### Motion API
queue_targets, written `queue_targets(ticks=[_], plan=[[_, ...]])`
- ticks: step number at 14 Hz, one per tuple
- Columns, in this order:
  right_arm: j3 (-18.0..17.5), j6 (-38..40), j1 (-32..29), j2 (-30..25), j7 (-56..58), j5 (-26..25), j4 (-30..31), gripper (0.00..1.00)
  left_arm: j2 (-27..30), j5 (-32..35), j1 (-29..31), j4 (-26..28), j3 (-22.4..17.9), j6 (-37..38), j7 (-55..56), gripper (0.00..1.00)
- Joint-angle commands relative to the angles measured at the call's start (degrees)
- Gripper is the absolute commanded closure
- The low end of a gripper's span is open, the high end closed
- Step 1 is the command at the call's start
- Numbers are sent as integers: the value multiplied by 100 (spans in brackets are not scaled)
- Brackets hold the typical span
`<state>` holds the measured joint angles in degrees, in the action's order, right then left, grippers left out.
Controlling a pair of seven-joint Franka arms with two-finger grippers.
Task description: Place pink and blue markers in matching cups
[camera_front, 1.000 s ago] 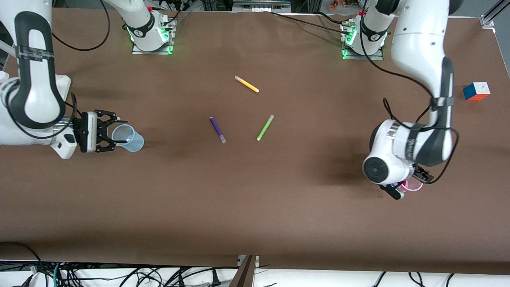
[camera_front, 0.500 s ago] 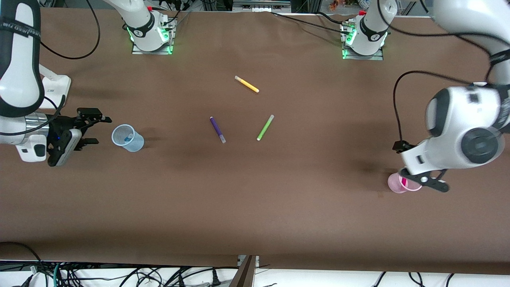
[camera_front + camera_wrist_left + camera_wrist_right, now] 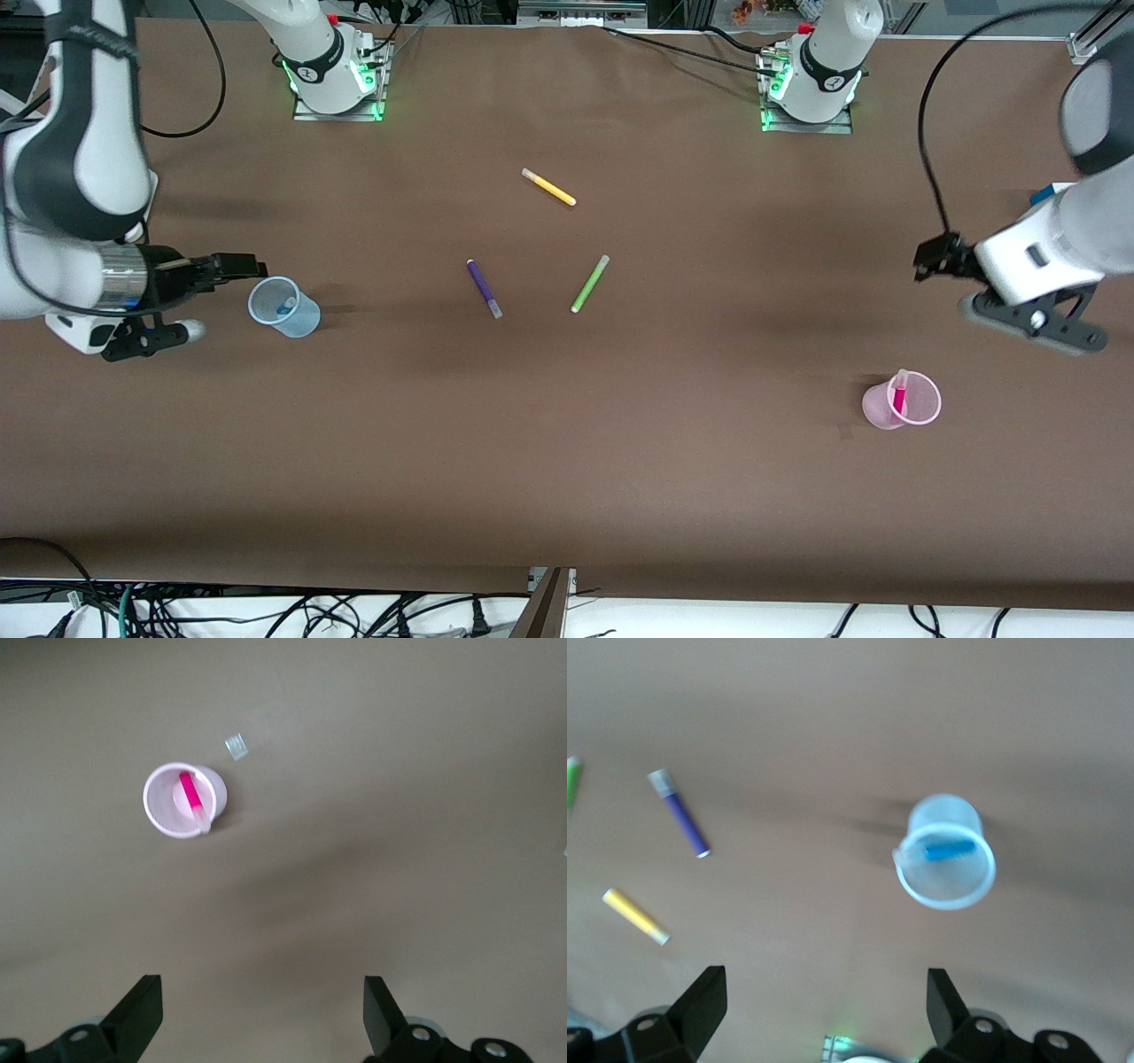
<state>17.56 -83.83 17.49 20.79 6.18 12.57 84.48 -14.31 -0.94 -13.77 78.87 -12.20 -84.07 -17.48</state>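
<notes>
Front view: the pale blue cup (image 3: 285,307) stands upright on the brown desk (image 3: 567,461) toward the right arm's end, translucent, with the blue marker (image 3: 285,307) leaning inside it. The pale pink cup (image 3: 903,401) stands upright toward the left arm's end, nearer the front camera than the blue cup, with the pink marker (image 3: 900,395) slanted inside, its pale cap reaching the rim. The right claw (image 3: 232,265) hangs over the desk just beside the blue cup, holding nothing. The left claw (image 3: 932,258) is raised over the desk, well apart from the pink cup, holding nothing. A purple pen (image 3: 484,288), a green pen (image 3: 589,283) and a yellow pen (image 3: 548,187) lie flat mid-desk, apart from one another. No legible writing is seen on any item. Left wrist view: the left claw (image 3: 263,1014) stands wide open and empty; the pink cup (image 3: 183,799) shows the magenta marker (image 3: 191,796) resting against its wall. Right wrist view: the right claw (image 3: 826,1005) stands wide open and empty; the blue cup (image 3: 945,852) holds the sky-blue marker (image 3: 949,850), with the purple pen (image 3: 679,812) and yellow pen (image 3: 635,915) lying on the desk.
</notes>
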Motion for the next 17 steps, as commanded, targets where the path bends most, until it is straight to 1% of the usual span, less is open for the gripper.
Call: queue_targets(ticks=[1, 2, 3, 4, 5, 6, 8, 9, 11, 12, 14, 17], plan=[[-725, 7, -420, -802, -1013, -675, 454, 0, 207, -64, 783, 135, 705, 93, 191, 0], [-998, -71, -631, -1022, -953, -938, 560, 0, 461, -21, 1214, 529, 1180, -317, 288, 0], [-1227, -98, -824, -1259, -944, -1149, 648, 0, 890, -20, 1323, 1107, 1342, -860, 576, 0], [-1359, -99, -1000, -1531, -944, -1264, 745, 0, 1260, -20, 1324, 1652, 1335, -1336, 1031, 0], [-1395, -99, -1089, -1803, -944, -1344, 824, 0, 1559, -20, 1316, 2093, 1326, -1645, 1462, 0], [-1396, -99, -1151, -2076, -918, -1327, 912, 0, 1658, -20, 1298, 2227, 1247, -1796, 1640, 0], [-1396, -72, -1230, -2307, -935, -1370, 1000, 0, 1659, -12, 1097, 2229, 967, -1797, 1634, 0], [-1396, -90, -1274, -2298, -909, -1406, 992, 0, 1668, -3, 1087, 2229, 948, -1780, 1633, 0], [-1396, 50, -1318, -2325, -847, -1406, 948, 0, 1659, 250, 1148, 2203, 974, -1692, 1581, 0], [-1405, 112, -1318, -2386, -951, -1380, 948, 0, 1659, 391, 1209, 2176, 1044, -1527, 1441, 0], [-1405, 130, -1318, -2395, -1328, -1318, 948, 0, 1659, 375, 1385, 2185, 1106, -1402, 1177, 0], [-1378, 270, -1310, -2203, -1348, -1318, 729, 0, 1659, 375, 1360, 2159, 1106, -1419, 1168, 0]])
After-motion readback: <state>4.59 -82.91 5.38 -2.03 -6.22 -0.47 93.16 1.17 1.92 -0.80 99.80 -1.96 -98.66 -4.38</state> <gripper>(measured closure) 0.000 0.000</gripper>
